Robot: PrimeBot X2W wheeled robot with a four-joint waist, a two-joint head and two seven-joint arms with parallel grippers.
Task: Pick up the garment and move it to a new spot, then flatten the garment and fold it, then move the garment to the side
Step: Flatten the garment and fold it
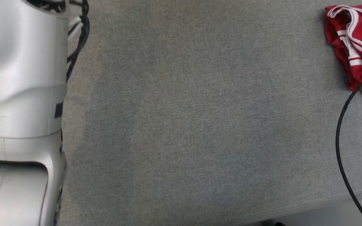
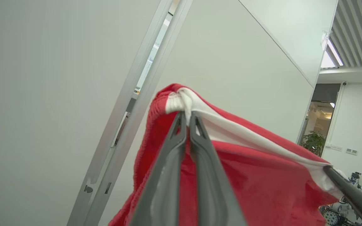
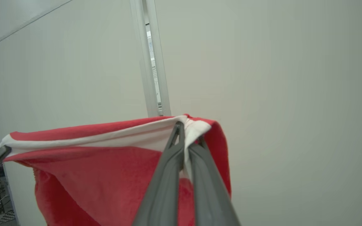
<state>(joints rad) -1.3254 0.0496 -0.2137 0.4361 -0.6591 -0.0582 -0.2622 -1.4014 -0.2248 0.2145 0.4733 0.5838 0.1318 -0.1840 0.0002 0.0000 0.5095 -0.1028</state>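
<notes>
At the far left of the head view we are seeing a pale forearm standing beside the grey cloth-covered desk, with dark wires hanging along its edge. In the desk's far right corner a crumpled red and white bundle is lying. A thin black cable is curving over its lower end and running down the right side.

Up in the air we are holding the garment, red with a white band along its top edge, stretched between both hands. The left hand is pinching one top corner, its two fingers pressing narrowly together on the white band while the cloth is bunching over their tips. From there the band is running taut toward the right of the left wrist view, where a dark finger is meeting the other corner. The right hand is clamping that corner, fingers tight on the white band, and the red cloth is hanging down below both grips. Behind the garment, pale wall panels and a metal door frame are showing.
</notes>
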